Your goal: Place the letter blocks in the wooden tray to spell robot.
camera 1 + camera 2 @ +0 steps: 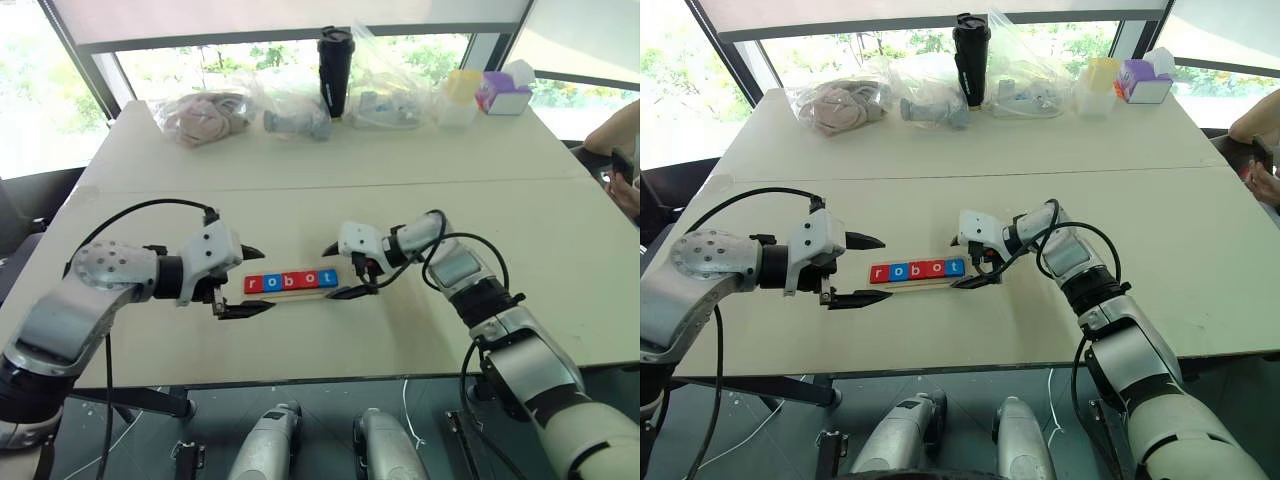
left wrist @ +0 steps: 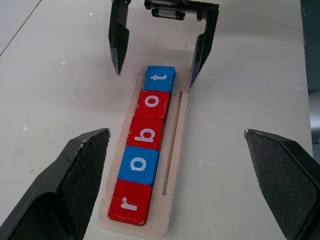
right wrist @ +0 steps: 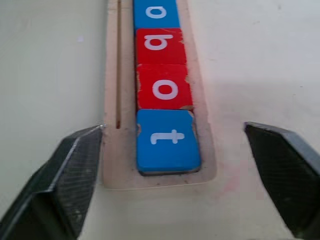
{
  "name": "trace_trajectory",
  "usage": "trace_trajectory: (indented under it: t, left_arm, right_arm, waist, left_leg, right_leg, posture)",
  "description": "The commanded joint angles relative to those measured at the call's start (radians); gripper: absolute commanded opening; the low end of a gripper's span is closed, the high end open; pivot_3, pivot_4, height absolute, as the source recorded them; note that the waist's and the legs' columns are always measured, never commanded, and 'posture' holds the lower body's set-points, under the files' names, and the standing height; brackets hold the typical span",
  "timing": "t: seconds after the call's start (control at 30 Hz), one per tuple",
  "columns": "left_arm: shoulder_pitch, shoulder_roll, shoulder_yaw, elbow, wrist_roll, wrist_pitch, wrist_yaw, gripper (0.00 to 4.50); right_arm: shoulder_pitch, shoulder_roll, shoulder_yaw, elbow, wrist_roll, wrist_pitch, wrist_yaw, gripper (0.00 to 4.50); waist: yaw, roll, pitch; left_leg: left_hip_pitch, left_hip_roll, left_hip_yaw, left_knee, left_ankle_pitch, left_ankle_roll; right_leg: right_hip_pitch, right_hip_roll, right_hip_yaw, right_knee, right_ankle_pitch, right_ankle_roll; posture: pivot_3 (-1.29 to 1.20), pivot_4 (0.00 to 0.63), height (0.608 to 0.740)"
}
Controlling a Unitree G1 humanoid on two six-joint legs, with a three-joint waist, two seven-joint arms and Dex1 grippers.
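Finishing the spelling step: all five letter blocks [image 1: 291, 281] sit in the wooden tray [image 2: 176, 150], just below the middle of the left eye view, reading r-o-b-o-t from left to right. The last block, the blue t [image 3: 167, 140], lies flat at the tray's right end, touching the red o [image 3: 164, 90] beside it.

Right gripper [image 1: 340, 270] sits at the tray's right end with its black fingers spread wide, one either side of the t block, gripping nothing. In the right wrist view both fingers [image 3: 65, 175] stand clear of the tile, but the left one's tip is right at the tray rim. Left gripper [image 1: 255, 280] is at the tray's left end, jaws wide apart too, empty, fingertips straddling the end near the red r [image 2: 129, 202]; not touching it as far as I can tell.

Task looks essentially done. Next move, judging from this, is just backing both arms straight away from the tray ends without clipping the rim or nudging an end tile out of line.

Tiles: small flat squares, red r, blue o [image 2: 138, 165], red b [image 2: 145, 133], red o, blue t, white lowercase letters. The tiles are packed edge to edge along one side of the tray. Tray is pale wood, long, narrow, shallow, with a thin groove running along the free strip beside the tiles. It rests on the beige table [image 1: 450, 190]; bags and a dark tumbler [image 1: 334, 70] are well apart at the top of the frame.
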Motion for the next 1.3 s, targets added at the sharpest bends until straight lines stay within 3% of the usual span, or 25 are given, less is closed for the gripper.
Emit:
trace_trajectory:
  t: [0.03, 0.63, 1.03, 1.3]
  left_arm:
    - [-0.019, -0.001, 0.021, -0.028, -0.007, -0.001, 0.004, 4.5]
    - [-0.045, -0.009, 0.013, -0.008, 0.001, -0.002, 0.001, 4.5]
    - [-0.039, -0.01, 0.022, -0.013, 0.0, 0.002, 0.015, 4.5]
    - [-0.036, -0.009, 0.023, -0.019, -0.008, 0.009, 0.02, 4.5]
  right_arm:
    - [-0.032, -0.003, -0.041, -0.03, 0.013, -0.018, -0.021, 4.42]
    - [0.029, -0.02, -0.049, -0.106, 0.017, 0.011, -0.045, 4.42]
    - [-0.006, 0.002, -0.043, 0.036, -0.038, -0.077, -0.106, 4.42]
    - [0.012, -0.005, -0.061, -0.047, 0.031, -0.022, -0.023, 4.42]
  waist:
    - [0.0, 0.0, 0.0]
    - [-0.001, 0.0, 0.0]
    - [-0.001, 0.0, 0.0]
    - [-0.001, 0.0, 0.0]
  left_leg:
    - [0.0, 0.0, 0.0, 0.0, 0.0, 0.0]
    - [0.0, 0.0, 0.0, 0.0, 0.0, 0.0]
    - [0.001, 0.0, 0.0, 0.0, 0.001, -0.001]
    - [0.001, 0.0, 0.0, 0.0, 0.001, -0.001]
  right_leg:
    - [0.0, 0.0, 0.0, 0.0, 0.0, 0.0]
    - [0.0, 0.0, 0.0, 0.001, 0.0, 0.0]
    - [0.0, 0.0, 0.0, 0.001, 0.0, 0.0]
    - [0.0, 0.0, 0.0, 0.004, 0.0, 0.0]
  posture:
    - [0.0, 0.15, 0.74]
    - [0.0, 0.15, 0.74]
    - [0.0, 0.15, 0.74]
    - [0.0, 0.15, 0.74]
